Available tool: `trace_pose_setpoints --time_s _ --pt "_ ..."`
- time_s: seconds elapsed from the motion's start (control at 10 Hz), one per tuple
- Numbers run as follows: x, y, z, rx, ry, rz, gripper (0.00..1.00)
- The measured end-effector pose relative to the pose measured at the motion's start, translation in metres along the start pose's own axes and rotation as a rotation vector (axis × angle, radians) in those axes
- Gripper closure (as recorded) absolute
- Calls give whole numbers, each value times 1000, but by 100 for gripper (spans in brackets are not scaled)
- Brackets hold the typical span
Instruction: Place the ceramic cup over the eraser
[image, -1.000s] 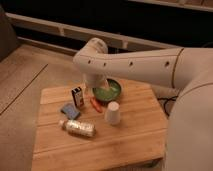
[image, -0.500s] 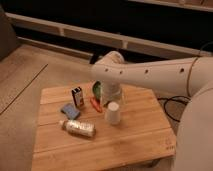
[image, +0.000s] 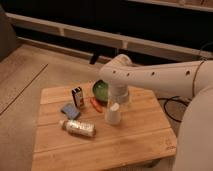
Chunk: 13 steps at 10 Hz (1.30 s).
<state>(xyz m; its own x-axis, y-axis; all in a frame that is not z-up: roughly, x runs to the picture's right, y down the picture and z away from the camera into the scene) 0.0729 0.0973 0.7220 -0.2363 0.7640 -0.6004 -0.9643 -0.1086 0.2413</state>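
The white ceramic cup (image: 113, 114) stands upside down near the middle of the wooden table (image: 130, 145). The eraser (image: 77, 96), a dark block with a white and orange face, stands to the cup's left at the back of the table, well apart from it. My gripper (image: 120, 99) hangs from the white arm just above and behind the cup, close to its top. Whether it touches the cup does not show.
A green bowl (image: 101, 90) sits behind the cup, partly hidden by the arm. An orange-red stick (image: 96, 104) lies between eraser and cup. A flat blue pad (image: 70, 111) and a lying bottle (image: 78, 127) are at the left front. Cables lie on the floor at the right.
The arm has swung to the right and come down, from over the bowl to just above the cup. The objects on the table have not moved.
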Motion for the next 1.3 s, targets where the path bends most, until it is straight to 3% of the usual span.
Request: trace_pose_setpoints --time_s 0.2,0.5,0.7,0.9,1.3 --pt "-6 -2 6 -1 -12 1 35" --pt "-37 -27 36 41 -39 -7 35" --pt "-54 -23 46 53 -53 -31 35" --pt "-63 -9 41 58 -84 -63 35" --pt "-66 14 -7 118 -182 -103 35"
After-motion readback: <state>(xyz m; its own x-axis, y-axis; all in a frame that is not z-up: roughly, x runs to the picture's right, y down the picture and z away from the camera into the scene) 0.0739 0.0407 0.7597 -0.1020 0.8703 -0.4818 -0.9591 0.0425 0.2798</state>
